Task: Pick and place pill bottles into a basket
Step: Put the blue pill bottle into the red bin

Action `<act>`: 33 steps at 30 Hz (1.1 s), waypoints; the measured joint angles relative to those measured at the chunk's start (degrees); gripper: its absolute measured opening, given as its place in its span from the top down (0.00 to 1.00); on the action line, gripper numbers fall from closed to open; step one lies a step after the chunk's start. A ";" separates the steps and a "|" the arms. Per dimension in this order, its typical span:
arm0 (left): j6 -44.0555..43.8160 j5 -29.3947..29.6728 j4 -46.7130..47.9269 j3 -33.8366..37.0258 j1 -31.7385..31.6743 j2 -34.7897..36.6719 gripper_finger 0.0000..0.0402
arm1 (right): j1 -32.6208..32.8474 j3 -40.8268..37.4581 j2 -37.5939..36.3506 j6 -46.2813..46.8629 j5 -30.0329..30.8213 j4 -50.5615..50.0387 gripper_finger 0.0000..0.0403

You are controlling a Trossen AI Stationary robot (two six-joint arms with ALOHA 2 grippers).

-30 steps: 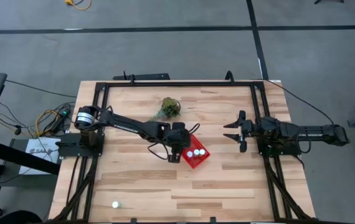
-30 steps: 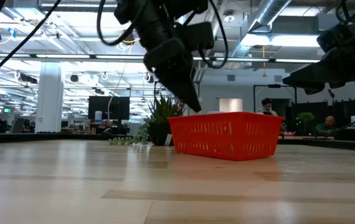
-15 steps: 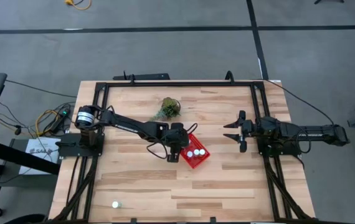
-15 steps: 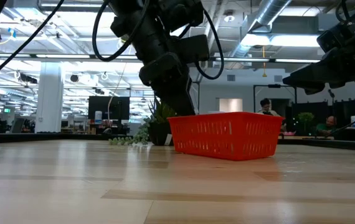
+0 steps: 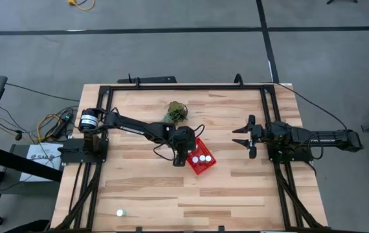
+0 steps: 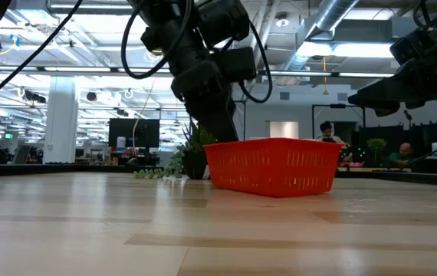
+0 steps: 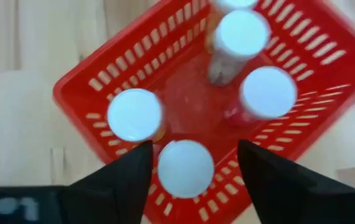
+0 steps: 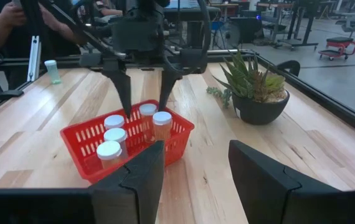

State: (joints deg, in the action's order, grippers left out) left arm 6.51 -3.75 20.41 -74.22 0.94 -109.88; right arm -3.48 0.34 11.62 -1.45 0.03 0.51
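The red basket sits mid-table and holds several white-capped pill bottles, standing on its floor. My left gripper points down into the basket's left part, open. Its fingers stand on either side of one bottle with a gap showing on both sides. One more pill bottle stands alone near the table's near left corner. My right gripper waits open at the right, level, facing the basket.
A small potted plant stands just beyond the basket toward the far edge. A black frame runs around the tabletop. Bare wood lies between the basket and the lone bottle. People show in the room beyond.
My left gripper has sunk into the basket's left part and opened, letting go of the bottle that now stands between its fingers. The basket has slid a little toward the table's left.
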 joint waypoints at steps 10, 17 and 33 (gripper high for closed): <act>3.29 2.80 5.81 -6.83 2.84 4.54 0.38 | 0.01 0.00 -0.04 0.00 0.00 0.00 0.57; 1.06 4.44 13.43 -5.98 6.99 13.55 0.38 | 0.01 0.00 0.02 0.00 0.00 0.00 0.57; -26.25 16.48 12.21 20.83 25.06 41.48 0.38 | 0.01 0.00 0.00 -0.01 0.00 0.00 0.57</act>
State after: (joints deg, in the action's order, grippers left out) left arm -19.73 12.72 32.62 -53.39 25.99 -68.40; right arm -3.46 0.34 11.62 -1.46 0.03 0.51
